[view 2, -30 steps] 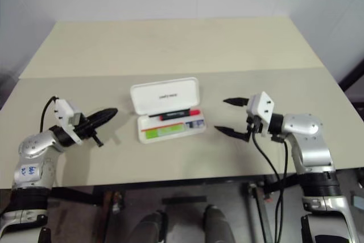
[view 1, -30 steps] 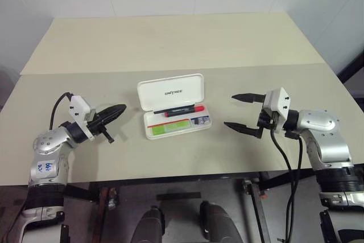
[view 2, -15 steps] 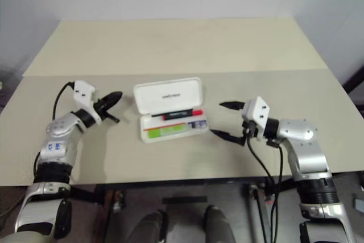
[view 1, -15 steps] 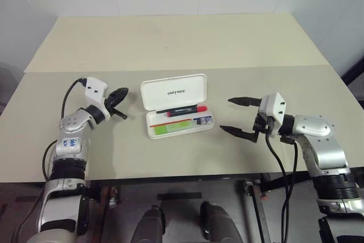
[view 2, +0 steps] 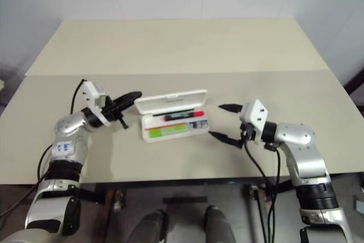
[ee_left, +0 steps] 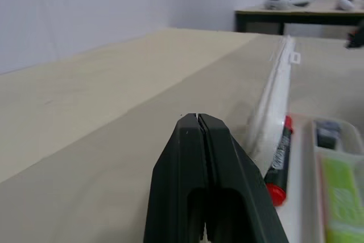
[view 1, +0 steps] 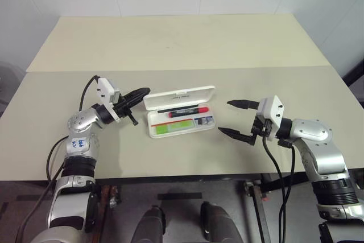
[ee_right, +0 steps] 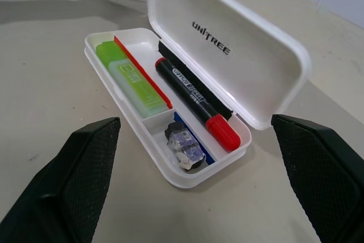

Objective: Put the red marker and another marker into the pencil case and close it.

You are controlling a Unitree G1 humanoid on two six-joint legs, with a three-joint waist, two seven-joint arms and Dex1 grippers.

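Both markers lie in the white pencil case at the middle of the beige table: the red marker along the hinge side, the green highlighter in the front compartment, a small grey object in the end pocket. What remains, as I judge it, is the closing. The lid stands open behind the tray. I have the left gripper at the lid's back, fingers pressed together and carrying nothing; whether the tip touches the lid I cannot tell. To do this well I would push low and steady along the lid's back so it folds onto the tray without the case skidding. The right gripper waits just beside the case, spread wide and empty, ready to brace it.
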